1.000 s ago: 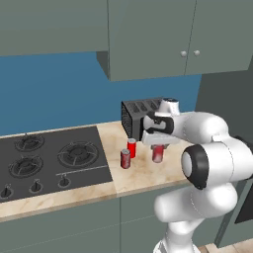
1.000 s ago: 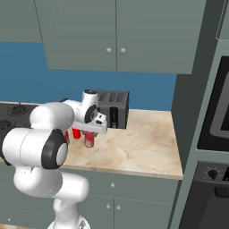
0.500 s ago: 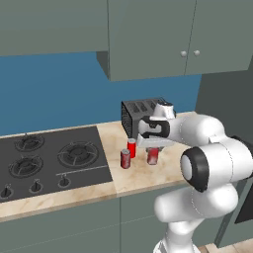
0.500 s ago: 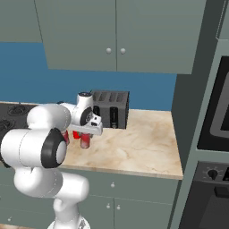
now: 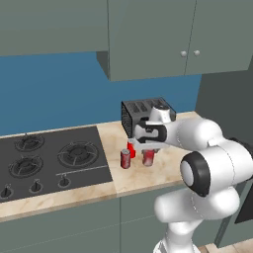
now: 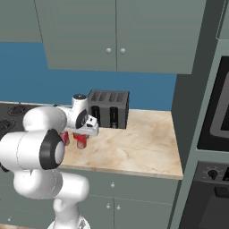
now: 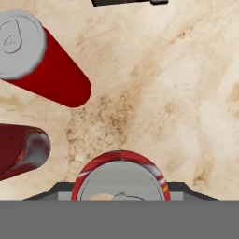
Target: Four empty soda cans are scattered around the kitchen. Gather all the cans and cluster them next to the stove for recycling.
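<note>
two cans now grouped beside the stove (image 5: 49, 160)
the gripper (image 5: 147, 148) has swung left, clamping a soda can (image 7: 120, 176) above the bench (image 7: 186, 93) near two others.

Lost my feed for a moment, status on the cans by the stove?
End effector shut on a can, just above the counter. Two more cans standing beside the stove. Toaster close behind, nothing blocking.
</note>
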Available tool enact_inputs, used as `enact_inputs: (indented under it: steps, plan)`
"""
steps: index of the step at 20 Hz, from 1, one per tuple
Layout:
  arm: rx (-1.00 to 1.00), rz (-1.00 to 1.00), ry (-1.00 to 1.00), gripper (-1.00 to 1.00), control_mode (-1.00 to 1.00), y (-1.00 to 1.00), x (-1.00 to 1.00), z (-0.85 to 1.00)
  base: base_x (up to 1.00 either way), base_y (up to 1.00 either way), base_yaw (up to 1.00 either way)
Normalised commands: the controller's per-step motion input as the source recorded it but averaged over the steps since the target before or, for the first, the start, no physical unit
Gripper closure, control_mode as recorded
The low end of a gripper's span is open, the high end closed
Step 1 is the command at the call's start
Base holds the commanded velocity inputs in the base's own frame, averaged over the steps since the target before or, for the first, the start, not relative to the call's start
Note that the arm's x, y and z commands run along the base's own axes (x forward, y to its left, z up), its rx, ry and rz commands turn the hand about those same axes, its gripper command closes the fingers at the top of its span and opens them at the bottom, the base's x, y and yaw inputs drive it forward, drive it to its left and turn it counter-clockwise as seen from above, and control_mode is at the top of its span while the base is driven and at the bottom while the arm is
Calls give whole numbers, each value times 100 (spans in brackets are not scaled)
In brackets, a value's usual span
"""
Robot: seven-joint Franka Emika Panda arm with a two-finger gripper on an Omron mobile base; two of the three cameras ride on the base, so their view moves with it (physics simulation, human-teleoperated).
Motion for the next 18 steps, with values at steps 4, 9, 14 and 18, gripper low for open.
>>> enact_inputs:
  steps: [4, 9, 14, 18]
  plan:
    - [0, 0, -3, 100, -100, 16, 0, -9, 0, 0, 0]
    - [0, 0, -1, 100, -100, 14, 0, -10, 0, 0, 0]
    - [0, 0, 0, 100, -100, 13, 0, -11, 0, 0, 0]
    - [0, 0, 0, 100, -100, 7, 0, -10, 0, 0, 0]
